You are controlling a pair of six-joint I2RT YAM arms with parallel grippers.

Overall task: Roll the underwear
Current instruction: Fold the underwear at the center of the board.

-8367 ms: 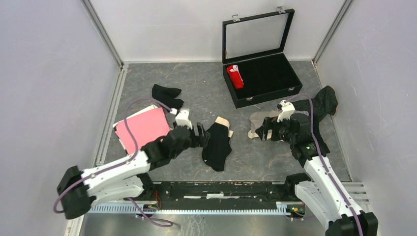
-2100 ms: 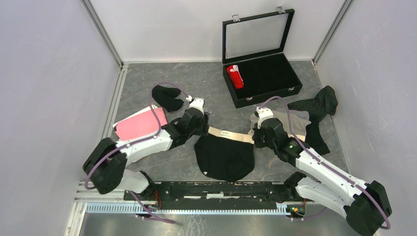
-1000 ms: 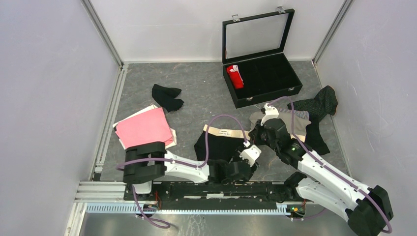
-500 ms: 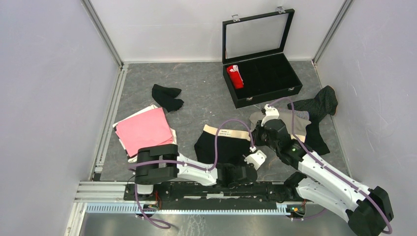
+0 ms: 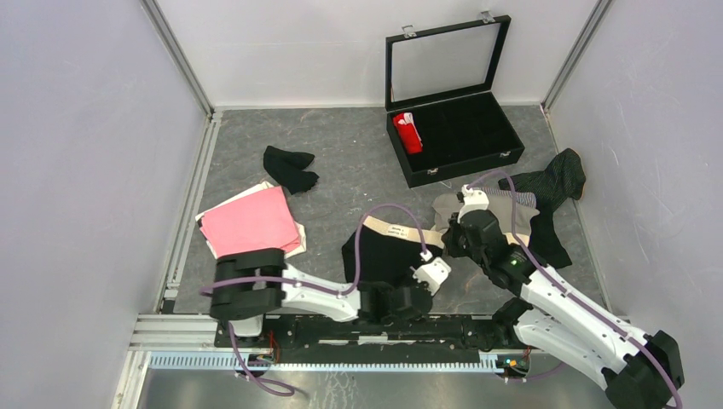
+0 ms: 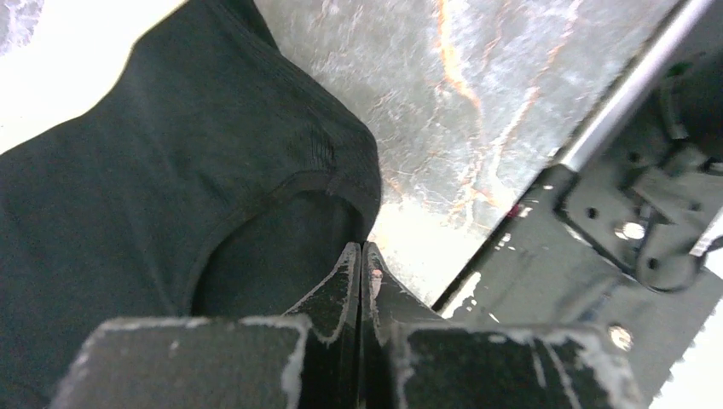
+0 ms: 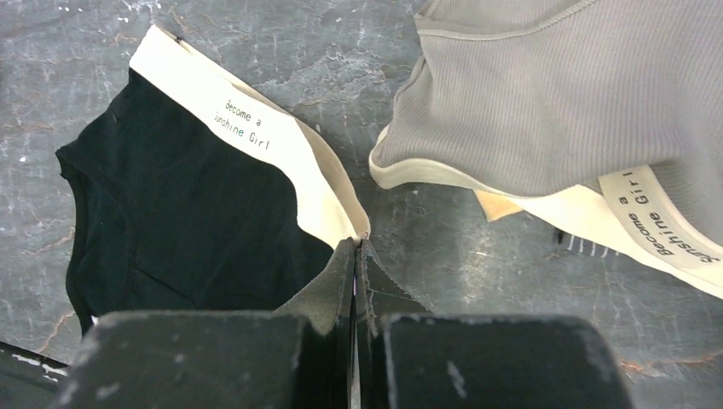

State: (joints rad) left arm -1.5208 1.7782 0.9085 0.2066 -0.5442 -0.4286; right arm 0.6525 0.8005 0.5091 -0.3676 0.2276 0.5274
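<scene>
The black underwear with a cream waistband lies flat at the table's middle. My right gripper is shut on the waistband's right corner, and its fingertips pinch the cream edge. My left gripper reaches in low along the near edge. It is shut at the garment's near hem, its tips together on the black edge of the leg opening. A rolled red underwear sits in the case.
The open black case stands at the back right. A grey-beige garment and a dark pinstriped one lie behind my right arm. A pink garment and a black one lie left. The metal rail runs close by my left gripper.
My left gripper has closed at the black underwear's near hem within the last second. Before that it swung from the waistband's left end down to the near edge. The right gripper kept its grip.
</scene>
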